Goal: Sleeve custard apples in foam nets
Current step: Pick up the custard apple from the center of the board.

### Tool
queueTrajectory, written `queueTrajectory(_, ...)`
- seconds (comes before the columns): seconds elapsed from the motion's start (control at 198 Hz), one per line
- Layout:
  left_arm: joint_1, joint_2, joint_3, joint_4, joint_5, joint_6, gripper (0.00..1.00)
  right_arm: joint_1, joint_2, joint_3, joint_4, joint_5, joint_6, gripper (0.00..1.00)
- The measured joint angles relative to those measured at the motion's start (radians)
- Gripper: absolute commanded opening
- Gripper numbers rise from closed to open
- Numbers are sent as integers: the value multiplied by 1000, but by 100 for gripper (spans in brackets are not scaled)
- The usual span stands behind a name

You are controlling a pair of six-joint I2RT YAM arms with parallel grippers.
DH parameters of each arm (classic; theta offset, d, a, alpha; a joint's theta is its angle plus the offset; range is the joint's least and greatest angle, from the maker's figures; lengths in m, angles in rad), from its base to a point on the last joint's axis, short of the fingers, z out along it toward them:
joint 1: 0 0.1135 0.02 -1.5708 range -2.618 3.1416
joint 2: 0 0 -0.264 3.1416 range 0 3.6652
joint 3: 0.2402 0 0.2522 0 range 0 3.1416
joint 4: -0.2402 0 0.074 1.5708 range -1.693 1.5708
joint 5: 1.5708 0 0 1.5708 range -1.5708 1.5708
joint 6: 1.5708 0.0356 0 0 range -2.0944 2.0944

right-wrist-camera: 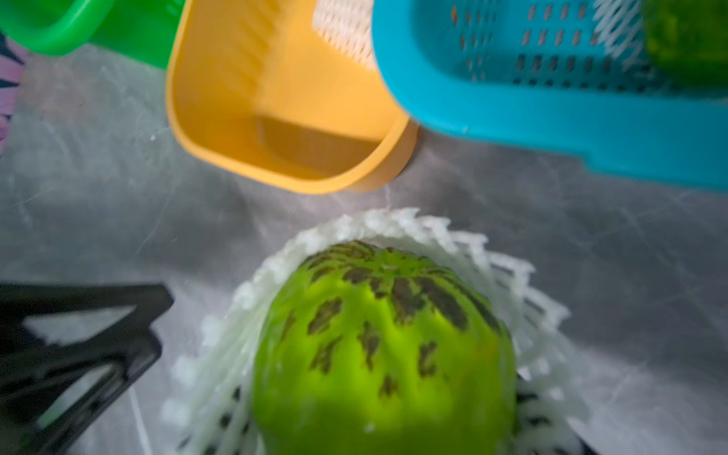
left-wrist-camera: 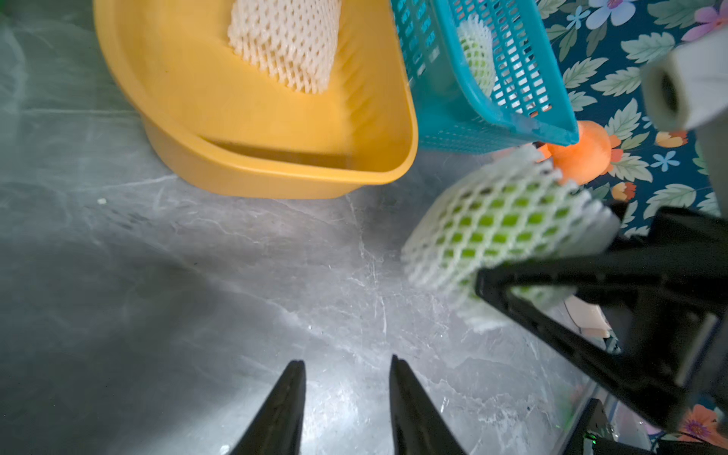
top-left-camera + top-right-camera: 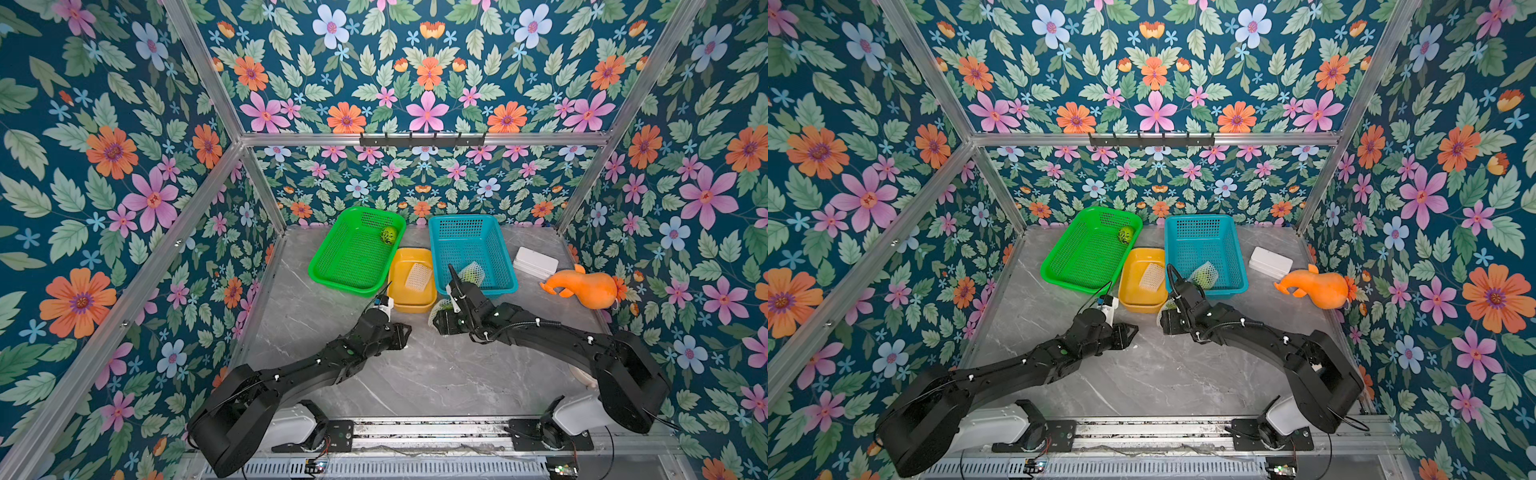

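My right gripper (image 3: 444, 312) is shut on a custard apple (image 1: 386, 346) that sits inside a white foam net (image 1: 524, 299), just above the table in front of the yellow tub. In the left wrist view the netted fruit (image 2: 500, 224) is pinched by the right arm's black fingers (image 2: 551, 272). My left gripper (image 2: 346, 360) is open and empty, a short way to the left (image 3: 405, 332) of that fruit. A bare custard apple (image 3: 389, 235) lies in the green basket (image 3: 332, 266). Another netted one (image 3: 473, 272) lies in the blue basket (image 3: 505, 257). A flat foam net (image 3: 418, 277) lies in the yellow tub (image 3: 399, 266).
An orange gourd toy (image 3: 582, 289) and a white box (image 3: 535, 262) lie at the right of the marble table (image 3: 415, 374), near the wall. The three containers stand close together at the back. Both arms reach in from the front rail.
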Motion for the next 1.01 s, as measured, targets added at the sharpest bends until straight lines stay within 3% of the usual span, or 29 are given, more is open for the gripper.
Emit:
queueTrajectory(0.283, 44, -64, 24, -26, 37, 66, 84, -29, -83, 68, -194, -249, 26, 71)
queueTrajectory(0.358, 44, -77, 50, -49, 56, 105, 88, -52, -84, 81, -213, -299, 54, 71)
queueTrajectory(0.379, 43, -80, 56, -56, 61, 116, 98, -62, -84, 80, -213, -313, 67, 71)
queueTrajectory(0.399, 43, -84, 61, -60, 66, 128, 100, -72, -84, 79, -215, -327, 77, 70)
queueTrajectory(0.742, 11, -233, 55, -111, 77, 244, 100, -211, -114, 42, -100, -440, 264, 68)
queueTrajectory(1.01, -53, -162, 136, -108, 76, 356, 100, -222, -72, 49, -2, -531, 353, 68)
